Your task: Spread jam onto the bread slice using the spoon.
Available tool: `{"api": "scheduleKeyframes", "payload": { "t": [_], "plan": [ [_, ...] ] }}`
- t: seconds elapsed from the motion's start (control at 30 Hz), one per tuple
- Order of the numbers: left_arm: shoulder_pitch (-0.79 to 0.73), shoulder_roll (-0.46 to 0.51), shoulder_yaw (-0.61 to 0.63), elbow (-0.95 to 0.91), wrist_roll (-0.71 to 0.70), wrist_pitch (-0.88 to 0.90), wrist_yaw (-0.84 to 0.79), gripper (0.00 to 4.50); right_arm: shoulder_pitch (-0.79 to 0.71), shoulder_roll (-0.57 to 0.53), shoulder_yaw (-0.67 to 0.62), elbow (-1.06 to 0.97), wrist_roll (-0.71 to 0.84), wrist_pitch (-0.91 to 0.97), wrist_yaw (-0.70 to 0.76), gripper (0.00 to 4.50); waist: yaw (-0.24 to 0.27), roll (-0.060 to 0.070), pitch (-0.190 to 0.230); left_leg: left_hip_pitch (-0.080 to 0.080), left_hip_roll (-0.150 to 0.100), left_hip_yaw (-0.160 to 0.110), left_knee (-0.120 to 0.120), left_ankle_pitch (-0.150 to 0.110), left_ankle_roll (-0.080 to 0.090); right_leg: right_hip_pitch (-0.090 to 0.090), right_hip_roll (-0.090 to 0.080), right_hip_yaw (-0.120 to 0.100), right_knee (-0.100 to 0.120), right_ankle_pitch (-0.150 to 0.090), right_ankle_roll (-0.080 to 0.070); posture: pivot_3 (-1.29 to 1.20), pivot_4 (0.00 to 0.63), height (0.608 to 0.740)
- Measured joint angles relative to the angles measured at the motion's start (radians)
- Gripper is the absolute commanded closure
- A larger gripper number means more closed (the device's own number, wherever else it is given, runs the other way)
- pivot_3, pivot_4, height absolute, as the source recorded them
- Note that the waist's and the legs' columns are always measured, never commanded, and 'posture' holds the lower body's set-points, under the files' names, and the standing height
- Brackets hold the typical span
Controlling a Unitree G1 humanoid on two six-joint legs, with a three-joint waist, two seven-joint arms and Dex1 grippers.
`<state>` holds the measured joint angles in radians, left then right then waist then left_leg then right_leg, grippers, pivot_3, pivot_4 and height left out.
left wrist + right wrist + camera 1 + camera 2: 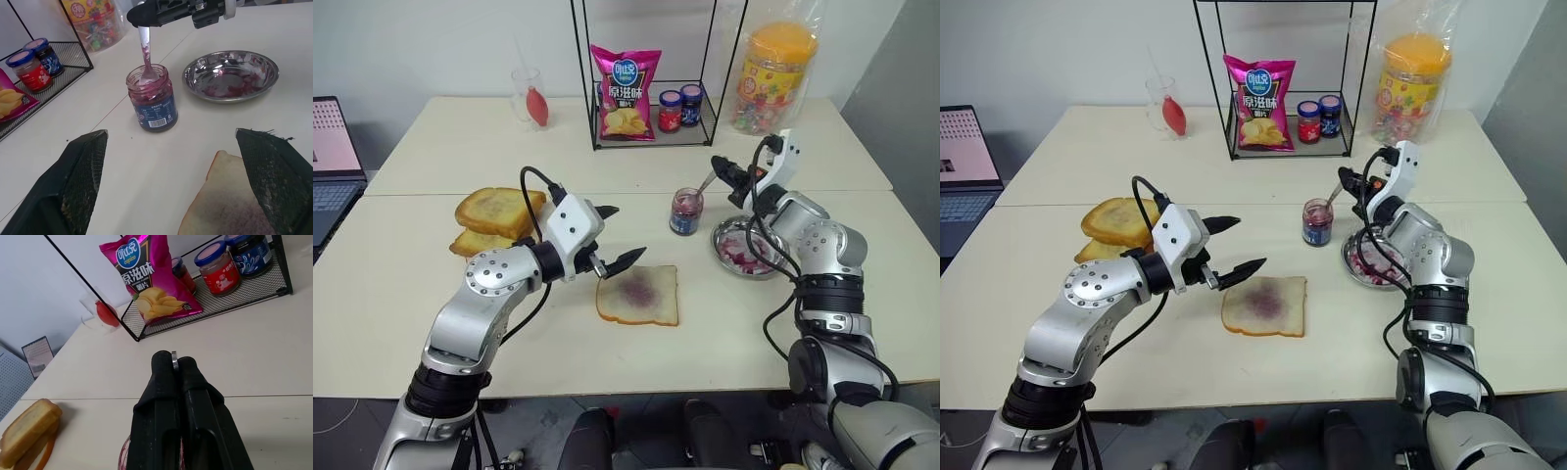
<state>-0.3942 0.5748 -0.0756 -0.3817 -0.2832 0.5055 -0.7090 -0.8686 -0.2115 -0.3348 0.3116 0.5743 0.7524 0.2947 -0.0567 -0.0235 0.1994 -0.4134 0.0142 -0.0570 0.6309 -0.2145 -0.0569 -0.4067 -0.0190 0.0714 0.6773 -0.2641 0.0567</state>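
The right gripper (720, 165) is clamped on the handle of the spoon (145, 56), whose bowl sits down inside the jam jar (685, 211) at mid-table. The bread slice (639, 296), purple-smeared at its centre, lies nearer and left of the jar. The left gripper (613, 236) hangs well above the slice's left edge, its fingers spread wide and, as far as the view tells, holding nothing. A jam-stained steel dish (747, 246) sits right of the jar.

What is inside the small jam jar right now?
The spoon stands in the jam jar, bowl down, its handle pinched by the right gripper. Purple jam coats the glass; the label hides how much remains.
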Motion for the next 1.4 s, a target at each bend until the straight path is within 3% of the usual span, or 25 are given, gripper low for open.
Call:
{"api": "scheduleKeyframes", "payload": {
  "t": [0.2,0.47,0.8,1.07,1.4],
  "plan": [
    [-0.004,0.000,0.000,0.004,0.002,-0.010,0.000,0.13,-0.012,-0.002,0.000,0.000,0.017,0.006,-0.010,4.49,0.000,0.000,0.000,0.000,0.000,0.000,0.000,0.000,0.000,0.000,0.000,0.000,0.000,0.000,0.000,0.00,0.150,0.740],
    [-0.004,-0.001,0.000,0.008,0.006,-0.011,0.000,0.13,0.026,-0.045,0.231,-0.022,-0.169,-0.166,0.102,4.49,0.000,0.000,0.000,0.000,0.000,0.000,0.000,0.000,0.000,0.000,0.000,0.000,0.000,0.000,0.000,0.00,0.150,0.740],
    [-0.004,0.000,0.000,0.008,0.011,-0.012,0.000,0.13,0.089,-0.051,0.336,-0.031,-0.273,-0.259,0.175,4.49,0.000,0.000,0.000,0.000,0.000,0.000,0.000,0.000,0.000,0.000,0.000,0.000,0.000,0.000,0.000,0.00,0.150,0.740],
    [-0.004,0.000,0.000,0.008,0.013,-0.013,0.001,0.13,0.092,-0.035,0.320,-0.040,-0.269,-0.236,0.180,4.49,0.000,0.000,0.000,0.000,0.000,0.000,0.001,0.000,0.000,0.000,0.000,0.000,0.001,0.000,0.000,0.00,0.150,0.740],
    [-0.004,0.000,0.000,0.008,0.013,-0.012,0.002,0.13,0.092,0.013,0.199,-0.041,-0.189,-0.125,0.133,4.49,-0.001,0.000,0.000,0.000,0.000,0.000,0.001,0.000,0.000,0.000,0.000,0.000,0.001,0.000,0.000,0.00,0.150,0.740]
  ]
}}
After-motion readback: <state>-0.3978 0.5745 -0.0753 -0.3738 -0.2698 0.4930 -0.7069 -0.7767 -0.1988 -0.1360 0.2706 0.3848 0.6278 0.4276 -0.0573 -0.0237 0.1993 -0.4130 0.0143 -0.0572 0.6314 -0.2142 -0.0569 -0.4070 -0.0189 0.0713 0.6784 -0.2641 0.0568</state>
